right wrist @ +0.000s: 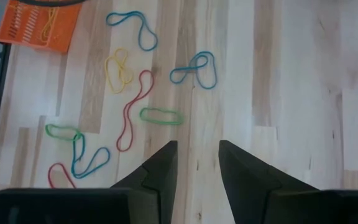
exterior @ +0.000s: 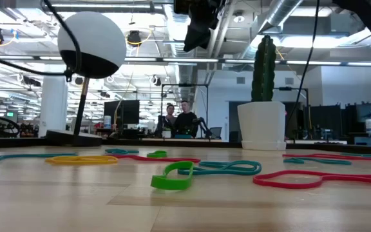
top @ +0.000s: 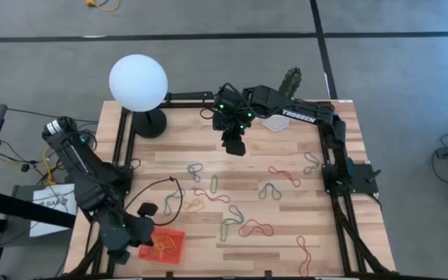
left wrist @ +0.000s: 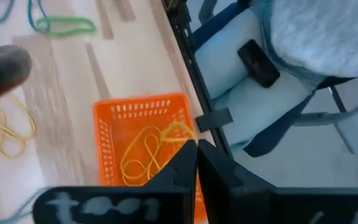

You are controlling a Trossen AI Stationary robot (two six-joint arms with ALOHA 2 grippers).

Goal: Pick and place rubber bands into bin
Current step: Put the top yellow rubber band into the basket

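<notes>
The rubber bands [top: 247, 208] are mostly not yet binned: about a dozen loops in red, green, blue and yellow lie scattered over the middle and right of the bench [top: 286, 241]. The bin [top: 164, 245], an orange mesh basket at the bench's near left corner, holds at least 1 yellow band [left wrist: 145, 152], and another yellow loop hangs from the tips of the left hand [left wrist: 196, 149]. So the task looks early, with nearly all the picking left.

The left hand [top: 142, 237] sits over the bin's edge, arm folded low along the left side, fingers pressed together on that yellow loop. The right hand [top: 234, 146] hovers high above the far middle of the bench, pointing down, its fingers [right wrist: 160, 165] spread and holding nothing.
</notes>
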